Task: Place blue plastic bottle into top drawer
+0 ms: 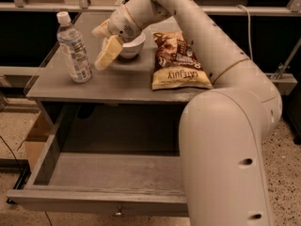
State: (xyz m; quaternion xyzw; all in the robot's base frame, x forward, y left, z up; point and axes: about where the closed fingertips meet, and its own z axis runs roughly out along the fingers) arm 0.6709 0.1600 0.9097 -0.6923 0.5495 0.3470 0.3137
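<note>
The blue plastic bottle [74, 50] stands upright at the left of the grey table top [122, 86]; it is clear, with a white cap and a pale blue label. My gripper [102, 43] hovers just right of the bottle, a small gap away, with its cream fingers [108, 52] spread open and empty. The top drawer [94, 202] is pulled out wide below the table, and the inside that shows is bare. A small metal knob [118, 213] sits on its front panel.
A white bowl [134, 46] sits right behind the gripper. A brown and yellow snack bag [178, 60] lies at the table's right. My own arm [225, 140] fills the right foreground and hides the drawer's right end. A cardboard box [34, 140] stands on the floor at the left.
</note>
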